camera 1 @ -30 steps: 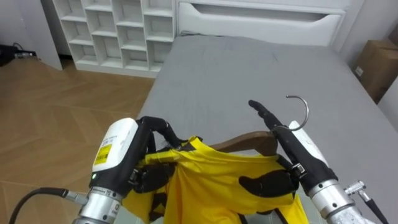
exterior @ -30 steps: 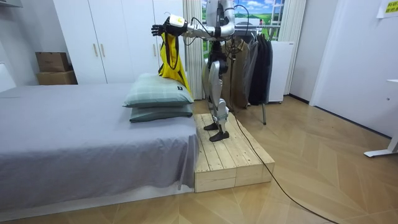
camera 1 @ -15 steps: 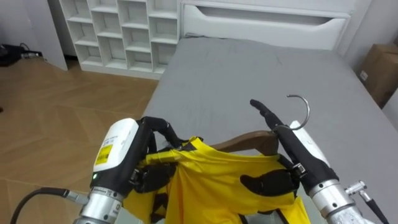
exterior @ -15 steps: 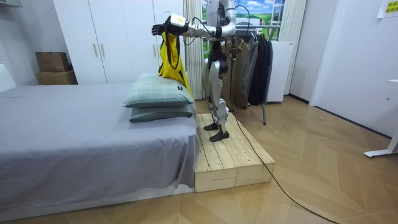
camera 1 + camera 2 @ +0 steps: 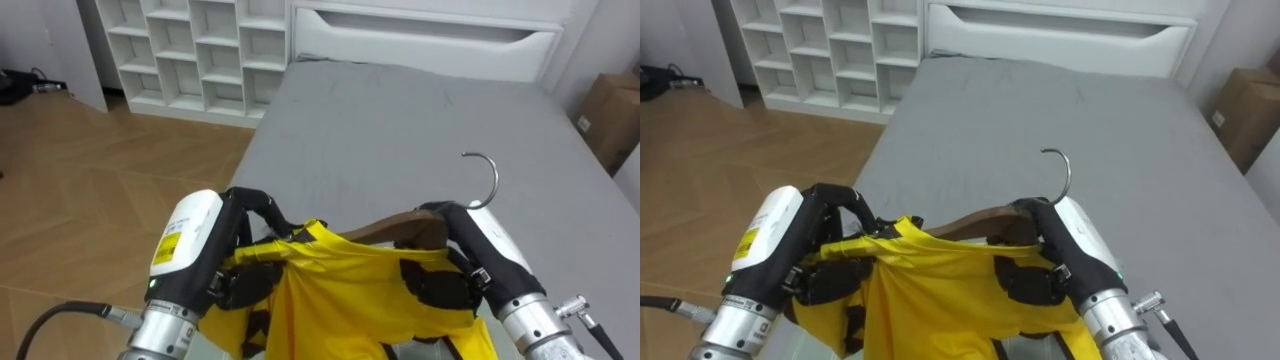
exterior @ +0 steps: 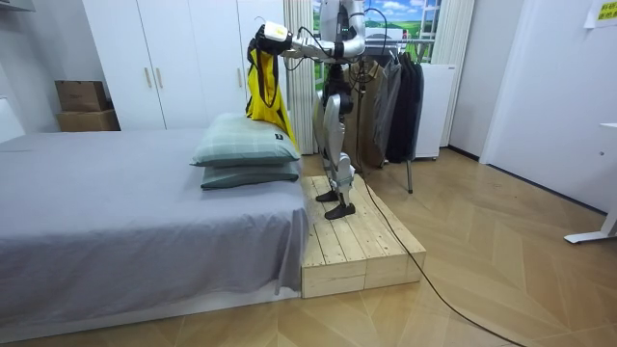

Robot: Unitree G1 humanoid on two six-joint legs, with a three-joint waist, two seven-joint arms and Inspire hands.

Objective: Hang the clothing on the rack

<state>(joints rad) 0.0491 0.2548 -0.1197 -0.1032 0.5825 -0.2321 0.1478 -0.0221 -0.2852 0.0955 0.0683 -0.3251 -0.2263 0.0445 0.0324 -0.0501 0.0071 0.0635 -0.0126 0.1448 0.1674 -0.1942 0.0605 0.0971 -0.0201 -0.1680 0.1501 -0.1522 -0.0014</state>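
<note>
Shirt (image 5: pixel 340 290) is soft, light and may slide off hanger (image 5: pixel 405 228); left hand (image 5: pixel 243 284) clenches a shoulder and right hand (image 5: pixel 440 286) is closing on the other, sensibly.

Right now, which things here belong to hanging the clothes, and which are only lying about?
For the job: yellow garment, wooden hanger, left hand, right hand, rack of hung clothes.
Lying about: bed, pillows, white shelf, cardboard box.

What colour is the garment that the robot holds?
The cloth garment is bright yellow, clearest in the left eye view.
</note>
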